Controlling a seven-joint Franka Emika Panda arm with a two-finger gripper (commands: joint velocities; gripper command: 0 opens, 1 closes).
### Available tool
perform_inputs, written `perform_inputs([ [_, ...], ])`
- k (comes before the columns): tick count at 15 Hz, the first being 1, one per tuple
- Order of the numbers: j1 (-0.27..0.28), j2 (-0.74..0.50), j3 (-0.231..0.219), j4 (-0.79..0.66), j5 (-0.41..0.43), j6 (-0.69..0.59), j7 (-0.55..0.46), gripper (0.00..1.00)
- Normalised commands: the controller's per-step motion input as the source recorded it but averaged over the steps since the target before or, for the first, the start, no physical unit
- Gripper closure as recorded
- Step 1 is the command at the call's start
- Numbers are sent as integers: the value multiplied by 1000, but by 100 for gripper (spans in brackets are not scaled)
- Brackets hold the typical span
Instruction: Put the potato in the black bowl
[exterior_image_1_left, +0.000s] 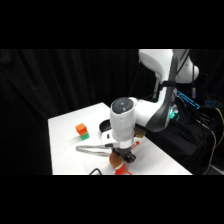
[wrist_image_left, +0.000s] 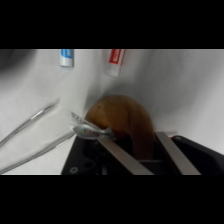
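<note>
Black curtains hang behind a white table (exterior_image_1_left: 65, 145) in the side view, and the arm's white base stands at the upper right. The arm reaches down over the table's near part, and its gripper (exterior_image_1_left: 122, 159) sits low at the surface. A brown bit of the potato (exterior_image_1_left: 117, 161) shows just beside the gripper's black linkage, close to the table's near edge. Metal tongs (exterior_image_1_left: 92, 149) lie on the table with their tips toward the potato, on its far-left side. An orange cube with a green block (exterior_image_1_left: 81, 131) stands beyond the tongs, farther from the potato. The black bowl (exterior_image_1_left: 105, 124) shows as a dark curve behind the arm's white body, beyond the potato and mostly hidden. A small red thing (exterior_image_1_left: 122, 171) lies at the table's near edge just beside the potato.

From the wrist, the potato (wrist_image_left: 122, 120) fills the middle, a brown rounded lump on the white table (wrist_image_left: 190, 90). The gripper (wrist_image_left: 142, 152) has its two grey fingers (wrist_image_left: 120, 157) set apart with the potato's lower part between them; whether they press on it cannot be told. The tongs (wrist_image_left: 45, 132) run in from the left, their tips toward the potato's left side. Beyond the potato lie a blue-and-white tube (wrist_image_left: 66, 57) and a red-and-white tube (wrist_image_left: 116, 62).
</note>
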Motion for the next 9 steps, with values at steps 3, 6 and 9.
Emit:
perform_inputs([
  [3, -53, -541, -34, -157, -41, -369, -92, 97],
  [6, -105, -490, -104, -208, -138, -243, -49, 98],
  [9, -220, -405, -111, -296, -100, -84, -130, 98],
])
